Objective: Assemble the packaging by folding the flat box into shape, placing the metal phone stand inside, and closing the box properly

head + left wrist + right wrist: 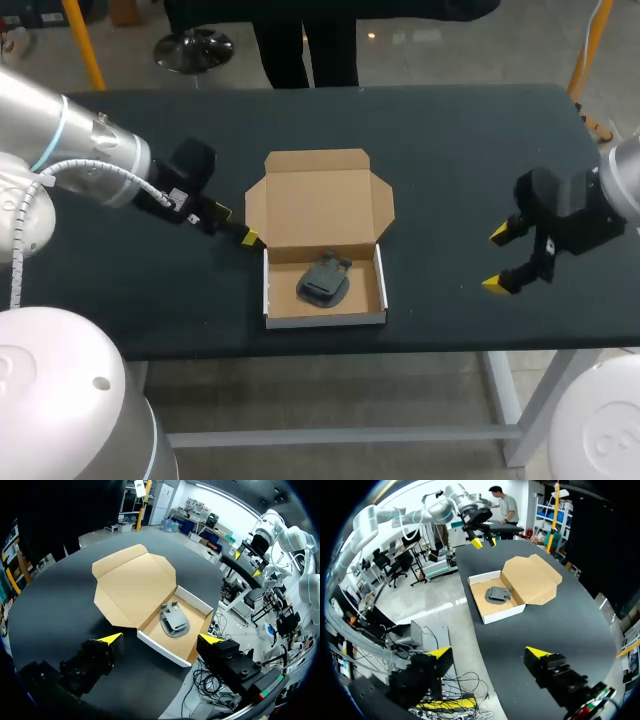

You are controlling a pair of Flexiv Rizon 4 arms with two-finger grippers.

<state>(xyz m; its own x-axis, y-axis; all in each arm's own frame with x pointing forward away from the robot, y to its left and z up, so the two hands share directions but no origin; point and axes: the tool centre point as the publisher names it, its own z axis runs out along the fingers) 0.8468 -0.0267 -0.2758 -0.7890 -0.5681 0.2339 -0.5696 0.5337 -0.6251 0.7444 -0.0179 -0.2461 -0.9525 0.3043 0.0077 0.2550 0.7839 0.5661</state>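
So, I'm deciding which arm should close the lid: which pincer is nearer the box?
Left. The left pincer is right beside the box, at its left wall near the back; the right pincer is well off to its right, apart from it.

Left arm, wearing a white cable, and right arm are silver; left hand and right hand black, yellow-tipped.
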